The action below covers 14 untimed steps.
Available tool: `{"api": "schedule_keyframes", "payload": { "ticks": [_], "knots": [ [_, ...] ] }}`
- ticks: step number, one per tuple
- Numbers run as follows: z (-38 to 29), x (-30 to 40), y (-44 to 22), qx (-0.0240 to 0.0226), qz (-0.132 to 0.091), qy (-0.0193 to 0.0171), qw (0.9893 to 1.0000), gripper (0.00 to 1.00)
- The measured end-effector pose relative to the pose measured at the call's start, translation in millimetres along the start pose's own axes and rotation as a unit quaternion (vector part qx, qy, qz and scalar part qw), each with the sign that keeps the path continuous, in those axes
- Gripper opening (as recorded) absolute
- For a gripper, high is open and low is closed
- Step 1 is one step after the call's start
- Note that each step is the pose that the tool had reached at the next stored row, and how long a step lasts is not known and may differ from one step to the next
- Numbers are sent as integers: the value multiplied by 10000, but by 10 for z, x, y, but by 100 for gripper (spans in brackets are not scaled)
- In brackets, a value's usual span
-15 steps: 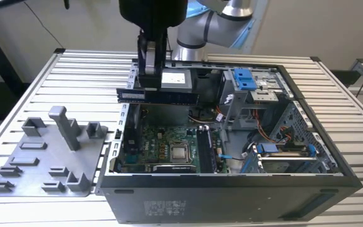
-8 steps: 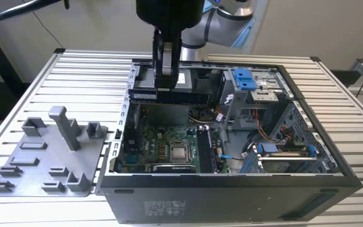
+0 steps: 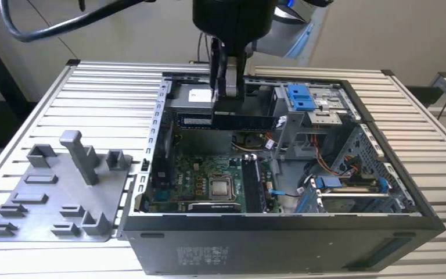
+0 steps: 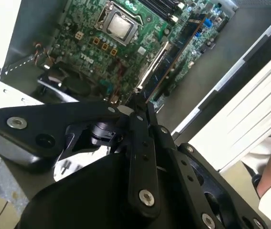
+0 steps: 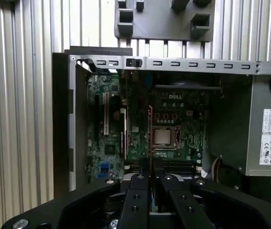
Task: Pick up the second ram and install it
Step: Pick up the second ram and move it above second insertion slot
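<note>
The slatted table [image 3: 45, 110] carries an open case [image 3: 285, 244] lying on its side, so you look straight down onto the board [image 3: 200, 174]. A grey tray [image 3: 56, 186] of holders sits just beside the case on the exterior view's left. The gripper [image 3: 227, 102] hangs over the far part of the case, its jaws clamped on the ram [image 3: 246, 121]. They pinch it near the middle, which leaves both ends free and the stick balanced and level. It is held clear above the board, touching nothing, away from the CPU [image 3: 221, 187] and the dark slots [image 3: 252, 183] just beside it. In the first wrist view you see the ram [image 5: 150, 129] edge-on as a thin line running out from between the fingers. That suggests the contact edge faces down toward the board, as seating would need. The stick seems to lie across the line of the slots rather than along it, though you can't be sure from these angles.
</note>
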State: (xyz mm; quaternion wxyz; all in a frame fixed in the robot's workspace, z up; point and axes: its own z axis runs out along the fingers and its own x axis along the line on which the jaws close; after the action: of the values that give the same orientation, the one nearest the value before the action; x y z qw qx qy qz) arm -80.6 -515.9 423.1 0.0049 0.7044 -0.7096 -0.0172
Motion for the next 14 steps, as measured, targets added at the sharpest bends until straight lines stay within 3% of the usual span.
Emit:
{"api": "schedule_keyframes", "payload": {
  "ticks": [3,14],
  "knots": [
    [7,0,-76,38,-11,2,10000,14],
    [-1,-3,-453,38,-34,3,10000,14]
  ]
}}
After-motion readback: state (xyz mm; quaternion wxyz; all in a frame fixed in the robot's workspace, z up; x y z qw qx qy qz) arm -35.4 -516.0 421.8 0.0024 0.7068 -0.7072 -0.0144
